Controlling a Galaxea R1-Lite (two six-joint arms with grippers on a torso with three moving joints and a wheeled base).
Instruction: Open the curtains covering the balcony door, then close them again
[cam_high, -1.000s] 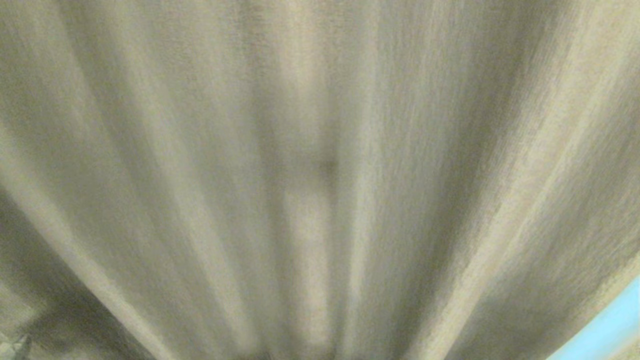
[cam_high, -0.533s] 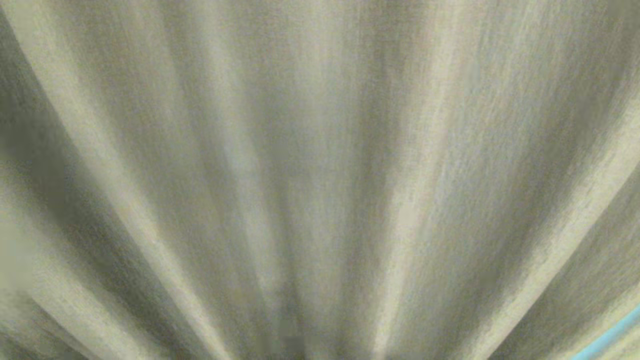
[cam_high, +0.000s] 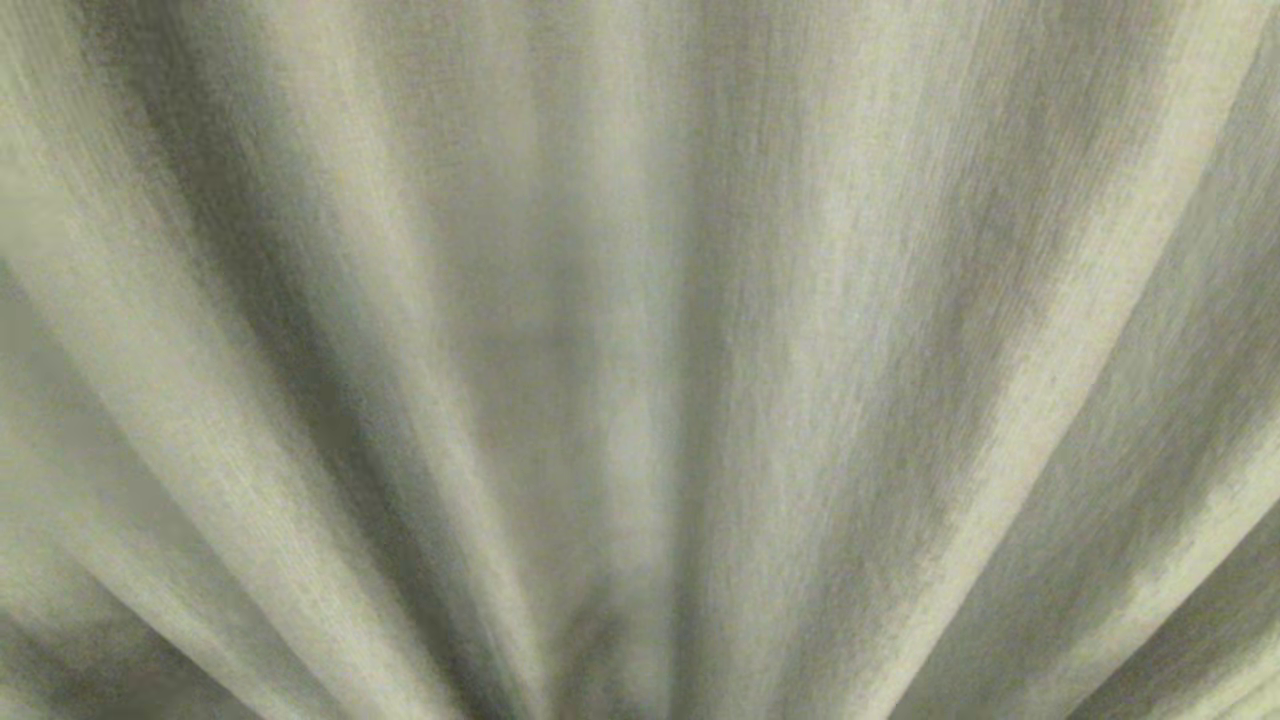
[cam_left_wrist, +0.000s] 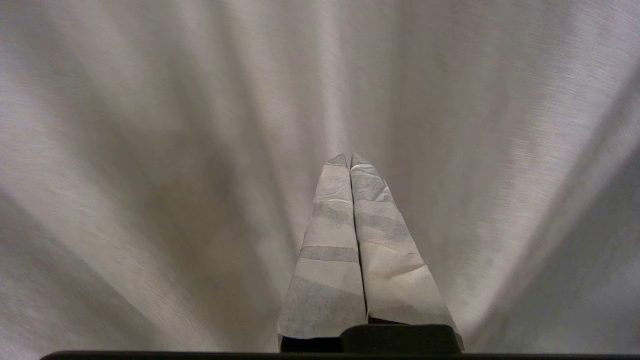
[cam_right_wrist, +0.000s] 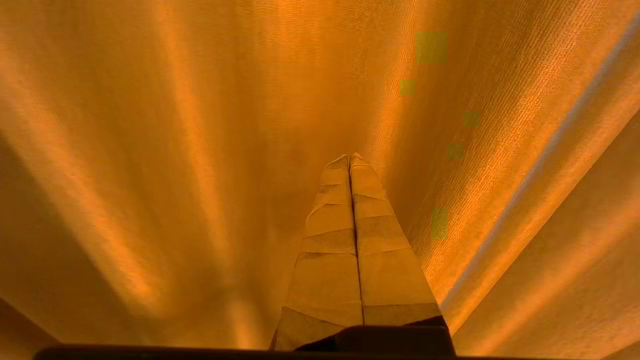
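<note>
The curtains (cam_high: 640, 360) fill everything I see from my head: thick beige-grey woven fabric hanging in long pleats that fan out from the lower middle of the view toward the upper corners, with darker shadowed folds on the left and lighter ridges on the right. No arm of mine shows in that view, and the fabric hides whatever lies behind it. On my left side, the left gripper (cam_left_wrist: 349, 159) points straight at the same drapes (cam_left_wrist: 150, 150), its two tape-wrapped fingers (cam_left_wrist: 330, 240) pressed flat together along their whole length, tips meeting, with nothing pinched between them. The tips sit in front of a shadowed fold; I cannot tell whether they touch the cloth or stop just short of it. On my right side, the right gripper (cam_right_wrist: 350, 158) faces the curtain (cam_right_wrist: 150, 150) in the same way, its wrapped fingers (cam_right_wrist: 385, 270) likewise closed tight against each other and empty. A pale edge or seam of the fabric (cam_right_wrist: 530, 180) runs aslant beside that gripper, between two broad pleats. Here too I cannot tell whether tips and cloth meet.
</note>
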